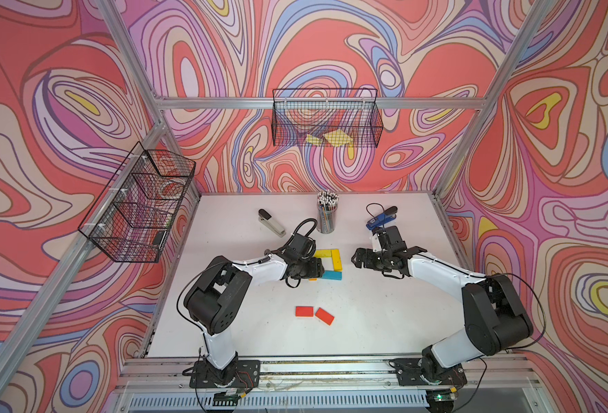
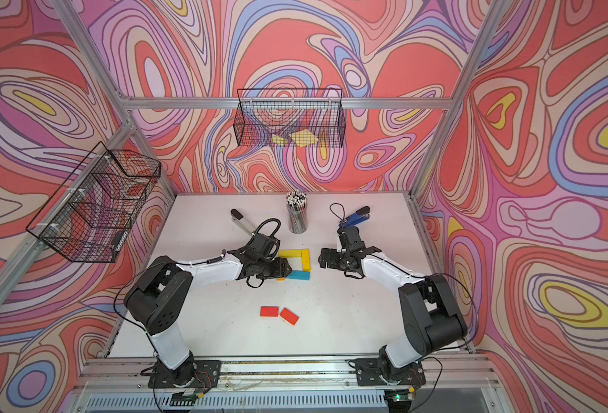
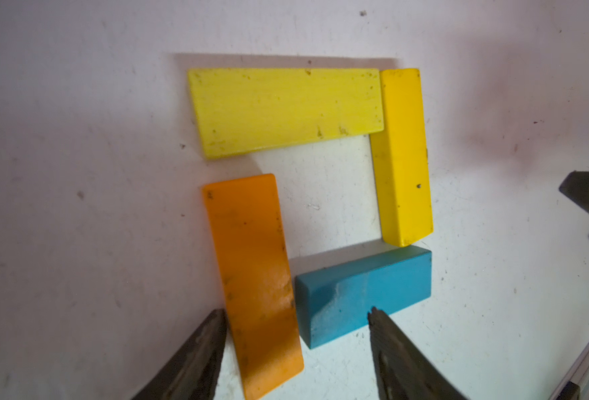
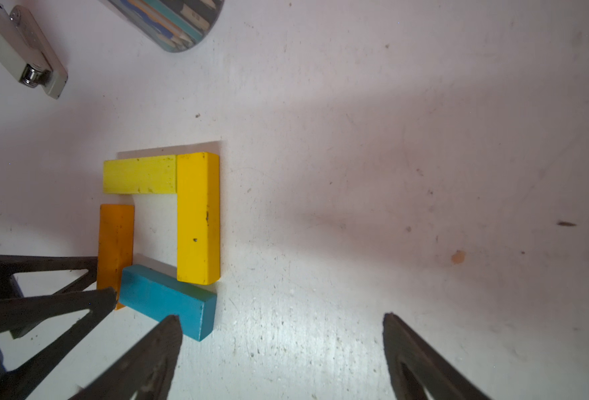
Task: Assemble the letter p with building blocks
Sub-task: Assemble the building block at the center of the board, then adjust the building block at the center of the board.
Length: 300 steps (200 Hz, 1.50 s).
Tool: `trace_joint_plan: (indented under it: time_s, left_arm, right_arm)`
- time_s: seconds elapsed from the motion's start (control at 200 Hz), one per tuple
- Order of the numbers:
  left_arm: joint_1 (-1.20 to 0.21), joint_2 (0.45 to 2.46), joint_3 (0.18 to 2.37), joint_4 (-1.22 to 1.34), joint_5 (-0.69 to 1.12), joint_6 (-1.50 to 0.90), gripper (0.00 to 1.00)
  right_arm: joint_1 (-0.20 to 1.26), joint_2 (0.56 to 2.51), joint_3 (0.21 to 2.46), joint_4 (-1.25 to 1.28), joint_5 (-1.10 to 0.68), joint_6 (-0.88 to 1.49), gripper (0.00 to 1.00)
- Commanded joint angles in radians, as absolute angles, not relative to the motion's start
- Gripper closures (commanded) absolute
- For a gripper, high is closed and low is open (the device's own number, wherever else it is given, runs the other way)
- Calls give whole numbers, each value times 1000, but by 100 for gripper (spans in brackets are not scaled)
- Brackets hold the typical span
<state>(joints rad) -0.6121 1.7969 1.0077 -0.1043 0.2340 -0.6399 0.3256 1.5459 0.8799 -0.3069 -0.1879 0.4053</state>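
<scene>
Our left fingers, half-open and empty, straddle the orange bar beside the teal bar; our right fingers gape empty.

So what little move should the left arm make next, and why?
Probably the left gripper should close its jaws on the orange bar and nudge it against the paler yellow bar: the jaws straddle it open, and a gap shows between those two bars.

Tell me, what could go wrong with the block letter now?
The left gripper has its open jaws astride the orange bar and an end of the teal block; moving off might knock either askew. The two red blocks lie apart from the orange bar, so bringing them over may bump it.
</scene>
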Motion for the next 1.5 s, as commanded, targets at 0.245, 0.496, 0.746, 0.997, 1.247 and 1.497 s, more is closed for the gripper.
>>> trace_joint_plan:
  time_s: [0.245,0.496,0.746,0.997,1.247,1.497]
  left_arm:
    - [-481,1750,1061,-139,176,-595,30]
    - [-419,1701,1117,-162,65,-572,16]
    - [-399,1648,1121,-181,60,-536,15]
    - [-368,1601,1099,-186,55,-518,15]
    - [-357,1592,1095,-182,76,-512,15]
    - [-351,1584,1090,-187,78,-492,15]
  right_arm:
    - [471,1520,840,-244,-251,487,8]
    - [620,1572,844,-190,-225,618,8]
    - [661,1640,874,-181,-220,657,8]
    - [661,1701,902,-154,-212,676,8]
    - [661,1738,929,-153,-192,673,8]
    - [661,1762,957,-181,-173,654,8]
